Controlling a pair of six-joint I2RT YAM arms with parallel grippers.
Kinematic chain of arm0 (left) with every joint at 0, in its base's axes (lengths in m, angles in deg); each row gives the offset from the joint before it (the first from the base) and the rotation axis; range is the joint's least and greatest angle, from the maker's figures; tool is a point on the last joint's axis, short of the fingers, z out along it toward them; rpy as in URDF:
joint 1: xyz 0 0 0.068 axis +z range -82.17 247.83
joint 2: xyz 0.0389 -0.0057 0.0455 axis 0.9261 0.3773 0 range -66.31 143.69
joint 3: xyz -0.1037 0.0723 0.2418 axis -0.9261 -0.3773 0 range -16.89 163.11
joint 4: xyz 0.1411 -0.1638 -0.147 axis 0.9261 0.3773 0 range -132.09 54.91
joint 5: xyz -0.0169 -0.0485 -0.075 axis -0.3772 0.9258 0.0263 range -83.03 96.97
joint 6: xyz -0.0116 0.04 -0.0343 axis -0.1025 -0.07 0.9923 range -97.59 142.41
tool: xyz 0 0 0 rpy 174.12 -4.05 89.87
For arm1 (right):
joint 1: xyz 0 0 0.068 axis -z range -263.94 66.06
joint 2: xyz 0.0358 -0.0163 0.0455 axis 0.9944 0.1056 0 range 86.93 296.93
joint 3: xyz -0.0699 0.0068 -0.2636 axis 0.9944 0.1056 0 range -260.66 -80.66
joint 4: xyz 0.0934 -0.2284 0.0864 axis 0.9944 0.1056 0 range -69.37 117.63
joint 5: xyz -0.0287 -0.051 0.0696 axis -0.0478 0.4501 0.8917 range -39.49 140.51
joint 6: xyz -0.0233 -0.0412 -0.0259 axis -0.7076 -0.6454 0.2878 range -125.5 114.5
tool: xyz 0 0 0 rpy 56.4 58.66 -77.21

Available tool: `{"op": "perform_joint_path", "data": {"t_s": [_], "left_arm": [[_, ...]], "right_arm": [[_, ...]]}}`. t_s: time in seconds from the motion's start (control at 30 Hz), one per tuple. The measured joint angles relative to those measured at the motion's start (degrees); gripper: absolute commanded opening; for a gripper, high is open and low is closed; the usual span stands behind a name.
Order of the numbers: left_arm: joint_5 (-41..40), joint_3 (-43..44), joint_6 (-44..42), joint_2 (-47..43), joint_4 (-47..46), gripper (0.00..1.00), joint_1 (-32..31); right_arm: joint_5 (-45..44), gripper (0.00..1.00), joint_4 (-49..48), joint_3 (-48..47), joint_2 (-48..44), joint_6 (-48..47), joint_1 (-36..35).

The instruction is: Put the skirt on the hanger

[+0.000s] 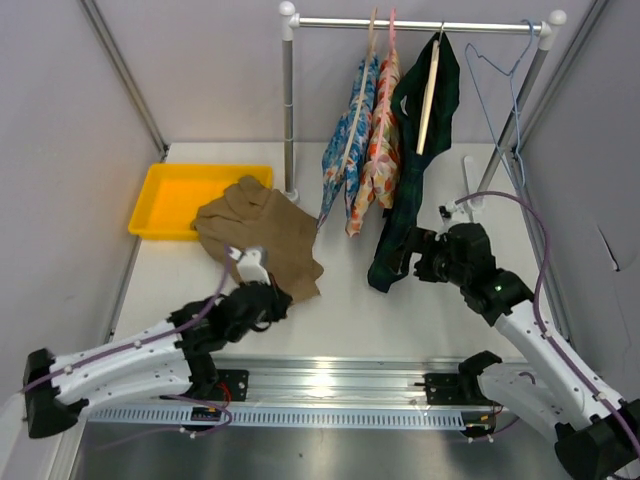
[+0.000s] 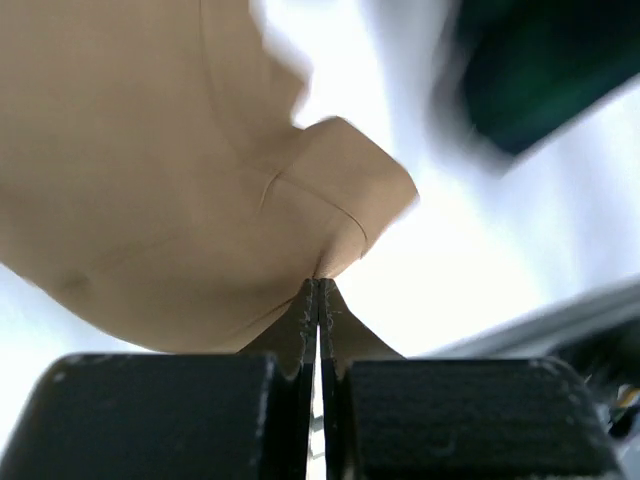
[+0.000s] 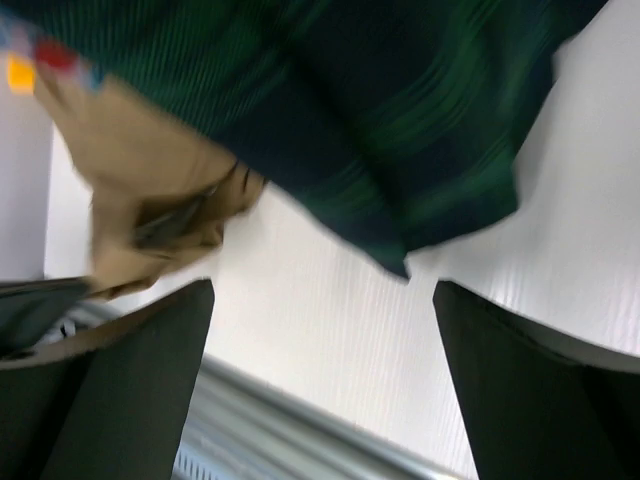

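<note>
One step looks begun: the left gripper (image 2: 317, 290), jaws pressed together on the near edge of the skirt (image 1: 262, 235), holds cloth that lies at left, partly over the tray (image 1: 160, 200). The right gripper (image 3: 322, 330) gapes empty near the plaid (image 1: 400, 230), and the hanger (image 1: 513, 100) hangs bare far right, so the hanging itself is not yet done.

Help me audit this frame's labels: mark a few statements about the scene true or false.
1. The left gripper is shut on the skirt. True.
2. The hanger lies flat on the table. False: it hangs from the rail.
3. The right gripper is open and holds nothing. True.
4. The skirt is draped over the hanger. False: it lies on the table, one edge over the yellow tray.
</note>
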Motion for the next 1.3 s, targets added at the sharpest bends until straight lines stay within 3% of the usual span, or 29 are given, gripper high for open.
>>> {"op": "perform_joint_path", "data": {"t_s": [0.13, 0.3, 0.47, 0.67, 0.97, 1.07, 1.17, 1.2, 1.23, 1.27, 1.3], "left_arm": [[0.94, -7.85, 7.8, 5.38, -2.54, 0.0, -9.27], [0.28, -7.72, 13.53, 13.55, -6.71, 0.0, -17.66], [-0.13, -6.01, 15.19, 17.07, -8.17, 0.0, -21.94], [-0.66, -1.81, 11.74, 20.76, -12.46, 0.0, -24.92], [-1.9, 5.6, 7.93, 27.26, -12.74, 0.0, -23.63], [-1.84, 5.51, 7.48, 26.53, -12.55, 0.0, -21.68], [-1.9, 5.31, 6.99, 24.5, -12.15, 0.04, -20.63], [-1.99, 5.31, 6.88, 23.74, -11.96, 0.11, -20.39], [-2.05, 5.31, 6.75, 23.12, -11.56, 0.31, -20.26], [-2.25, 5.31, 6.49, 22.56, -10.99, 0.37, -20.13], [-2.47, 5.31, 6.71, 21.73, -10.38, 0.41, -20.06]], "right_arm": [[-5.42, 0.99, -1.4, 2.93, -0.07, 3.45, -10.56], [-10.8, 0.98, -4.11, 8.24, 0.46, 9.35, -20.24], [-14.45, 0.95, -7.43, 10.78, 4.39, 14.14, -27.23], [-16.33, 0.89, -11.91, 11.39, 10.03, 18.1, -31.87], [-14.08, 0.76, -16.94, 16.74, 10.47, 22.82, -32.22], [-12.59, 0.66, -19.19, 18.05, 10.8, 24.06, -32.24], [-11.08, 0.39, -21.92, 18.08, 12.48, 24.85, -32.24], [-10.71, 0.33, -22.51, 17.88, 13.05, 24.98, -32.26], [-10.49, 0.26, -22.51, 17.33, 13.66, 25.03, -32.26], [-10.47, 0.13, -22.23, 16.57, 14.1, 24.98, -32.24], [-10.47, 0.07, -21.66, 15.67, 14.29, 24.76, -32.2]]}}
